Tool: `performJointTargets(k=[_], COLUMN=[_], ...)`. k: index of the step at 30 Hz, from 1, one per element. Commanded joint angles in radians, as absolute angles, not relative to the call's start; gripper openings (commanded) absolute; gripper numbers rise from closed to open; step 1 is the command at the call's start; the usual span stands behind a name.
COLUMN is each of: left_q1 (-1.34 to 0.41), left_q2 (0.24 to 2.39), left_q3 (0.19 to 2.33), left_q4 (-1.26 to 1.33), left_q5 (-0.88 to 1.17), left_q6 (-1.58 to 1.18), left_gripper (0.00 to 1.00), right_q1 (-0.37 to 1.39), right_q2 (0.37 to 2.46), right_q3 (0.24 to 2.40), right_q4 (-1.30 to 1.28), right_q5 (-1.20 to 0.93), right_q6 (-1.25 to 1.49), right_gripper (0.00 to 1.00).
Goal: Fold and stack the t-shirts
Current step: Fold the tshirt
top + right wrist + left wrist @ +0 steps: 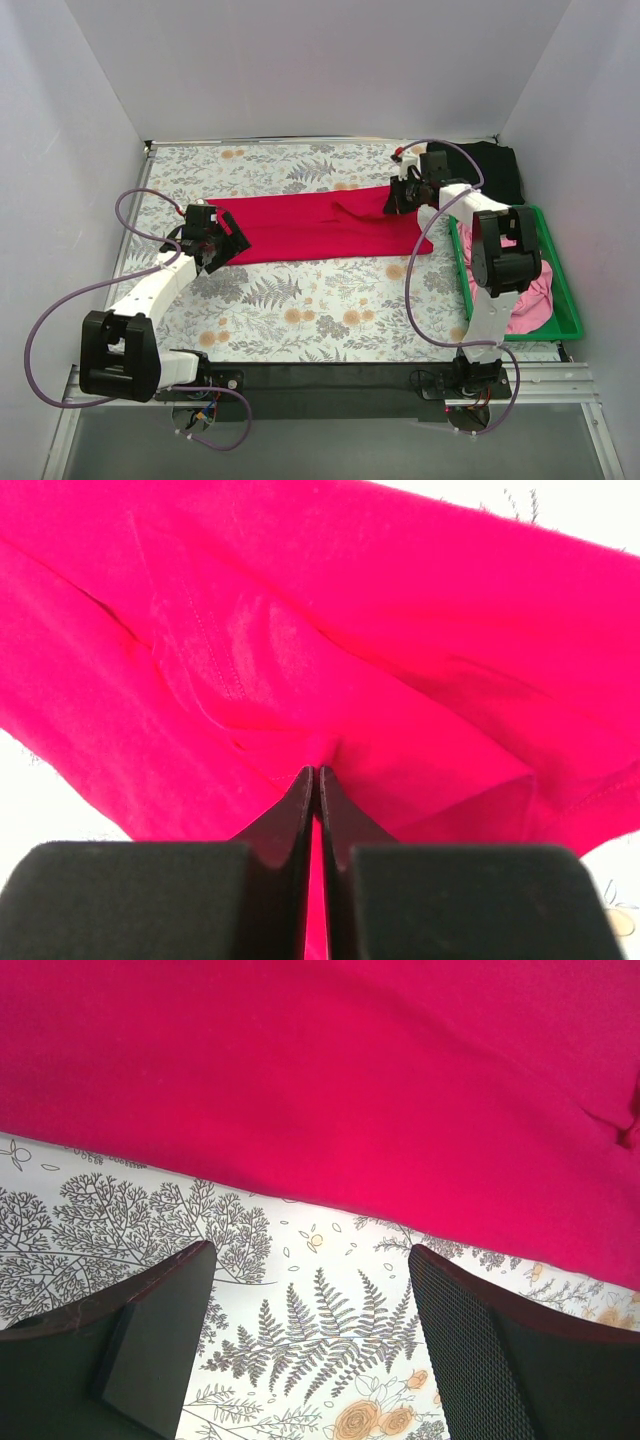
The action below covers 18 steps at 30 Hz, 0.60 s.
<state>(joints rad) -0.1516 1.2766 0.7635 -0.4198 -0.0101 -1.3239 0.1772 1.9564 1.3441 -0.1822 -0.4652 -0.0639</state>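
Right claw (316, 772) is pinched shut on a fold of the red shirt (400, 630), near its right end. Left claw (310, 1290) is spread wide with nothing in it, over the flowery worktop (330, 1360) just beside the shirt's near left edge. The shirt lies as a long strip across the middle. The black shirt (495, 165) sits back right, and the pink shirts (535, 305) are in the green bin (562, 280).

Plain white walls (300, 60) enclose the floral tablecloth (300, 300); light even.
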Motion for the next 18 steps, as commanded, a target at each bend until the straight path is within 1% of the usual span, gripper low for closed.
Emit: performJointTargets(k=[1,3,7,12,18], left_q1=[-0.147,-0.147,-0.147,-0.147,-0.147], left_q2=[1.239,1.241,1.247,1.249,1.256], left_q3=[0.759,0.759,0.759,0.769,0.785], left_q4=[-0.405,-0.403,-0.403,-0.403,-0.403], left_q5=[-0.002,-0.002,-0.002,-0.002,-0.002], left_q6=[-1.316,-1.318,-1.318,-1.313,-1.298], left_gripper=[0.72,0.72,0.72,0.72,0.72], right_q1=[0.173,0.173,0.173,0.175,0.175], right_q2=[1.898,1.887,1.859,1.818,1.738], right_q3=[1.298,1.267,1.223,1.178,1.183], right_q4=[-0.169,-0.166,-0.153,-0.147,-0.147], right_q5=[-0.462,-0.454,-0.445,-0.42,-0.393], right_q6=[-0.068,-0.055,-0.045,-0.011,0.047], right_gripper=[0.09,0.11,0.17,0.18,0.32])
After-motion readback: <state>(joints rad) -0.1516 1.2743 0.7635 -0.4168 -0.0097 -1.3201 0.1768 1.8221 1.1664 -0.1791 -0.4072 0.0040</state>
